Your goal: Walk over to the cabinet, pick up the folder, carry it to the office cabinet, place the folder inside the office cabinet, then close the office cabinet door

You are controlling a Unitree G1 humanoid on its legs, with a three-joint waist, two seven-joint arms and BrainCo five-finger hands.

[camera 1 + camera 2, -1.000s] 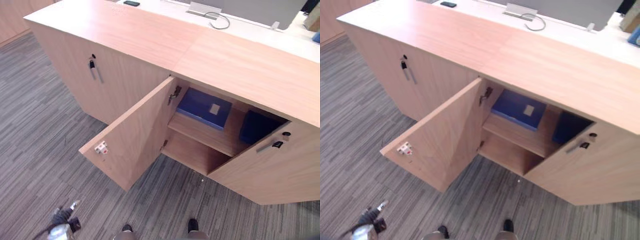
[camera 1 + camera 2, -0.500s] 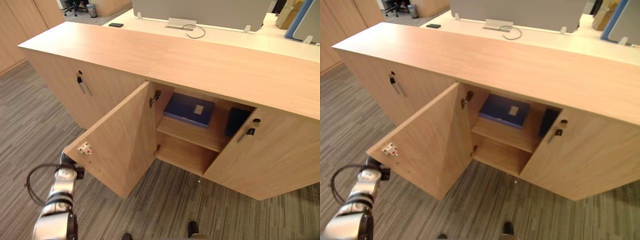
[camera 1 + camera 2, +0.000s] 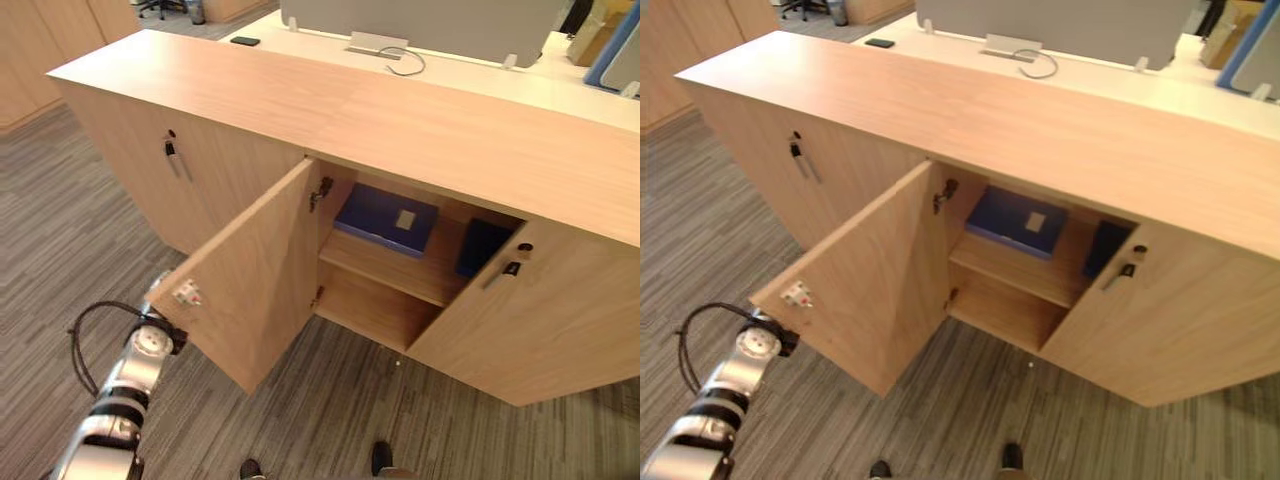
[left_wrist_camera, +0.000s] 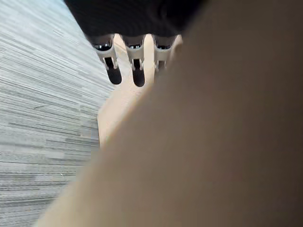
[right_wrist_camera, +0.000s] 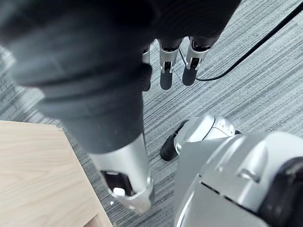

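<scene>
The blue folder [image 3: 385, 220] lies flat on the upper shelf inside the wooden office cabinet [image 3: 420, 120]. The cabinet's left door [image 3: 255, 285] stands swung wide out over the carpet. My left hand [image 3: 157, 292] is at that door's outer edge, mostly behind it. In the left wrist view its fingers [image 4: 136, 71] are straight, right against the door's panel. My right hand [image 5: 165, 71] hangs over the carpet, fingers relaxed and holding nothing.
The cabinet's right door [image 3: 530, 330] is closed, with a second dark blue item [image 3: 482, 247] behind it. A closed neighbouring door with a key in its handle [image 3: 176, 157] is further left. A white desk [image 3: 470, 70] runs behind the cabinet. Striped grey carpet [image 3: 60, 230] lies all around.
The camera has shifted. My left arm has risen from the lower left up to the open door's outer edge. The folder has not moved.
</scene>
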